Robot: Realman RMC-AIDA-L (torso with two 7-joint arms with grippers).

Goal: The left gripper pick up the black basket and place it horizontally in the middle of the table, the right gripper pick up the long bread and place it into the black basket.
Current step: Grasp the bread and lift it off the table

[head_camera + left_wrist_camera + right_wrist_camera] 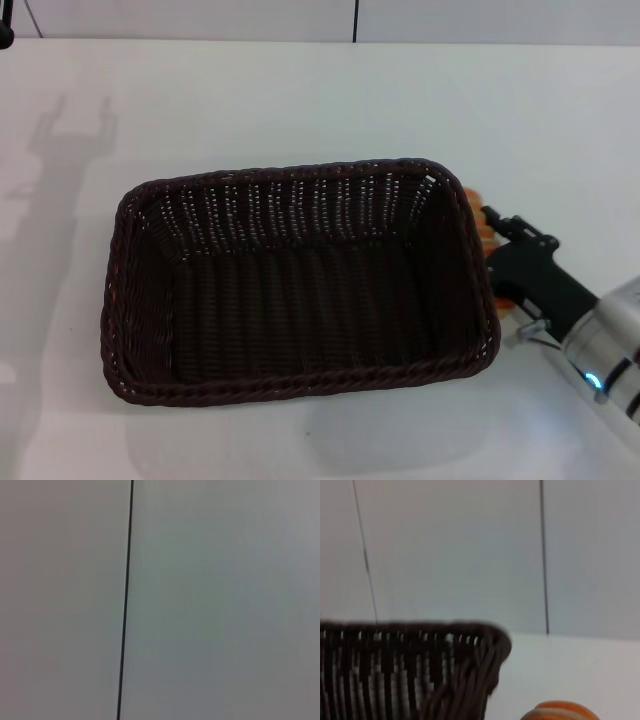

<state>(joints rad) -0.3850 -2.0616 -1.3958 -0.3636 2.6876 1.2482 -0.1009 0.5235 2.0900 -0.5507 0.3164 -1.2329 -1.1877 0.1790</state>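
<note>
The black basket (pixel 300 280) stands level and empty in the middle of the white table (pixel 300 90), long side across. Its rim and wall also show in the right wrist view (pixel 420 670). The long bread (pixel 484 222) lies on the table close against the basket's right side, only small orange parts showing; its orange and cream top shows in the right wrist view (pixel 560 711). My right gripper (pixel 500 258) is low over the bread, right beside the basket's right wall, and covers most of it. My left gripper is out of view.
The left wrist view shows only a pale wall with a dark vertical seam (pixel 125 600). A wall with seams (pixel 356 20) stands behind the table's far edge. Bare table lies left of and in front of the basket.
</note>
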